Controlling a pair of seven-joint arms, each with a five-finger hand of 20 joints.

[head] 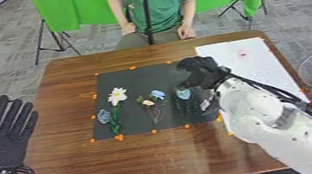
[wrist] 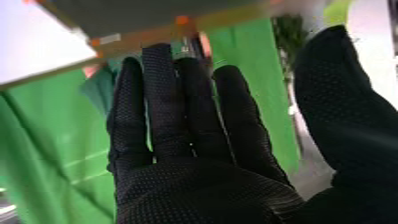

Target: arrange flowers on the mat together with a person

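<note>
The white flower point(head: 118, 96) lies on the dark mat point(head: 119, 78), its green stem toward the robot, with a blue oval piece point(head: 103, 116) just beside it on the robot's left. A small bunch point(head: 147, 103) with a blue bloom lies near the mat's middle. Nearest the right hand point(head: 199, 70), on its robot side, I see a pale blue piece point(head: 184, 94); whether they touch, I can't tell. That hand is over the mat's far right part, fingers point(wrist: 166, 110) straight, thumb point(wrist: 330, 90) well apart from them. The left hand point(head: 0, 137) is raised beside the brown table point(head: 85, 172), fingers straight and spread. Right of the mat lies a white sheet point(head: 248, 67).
</note>
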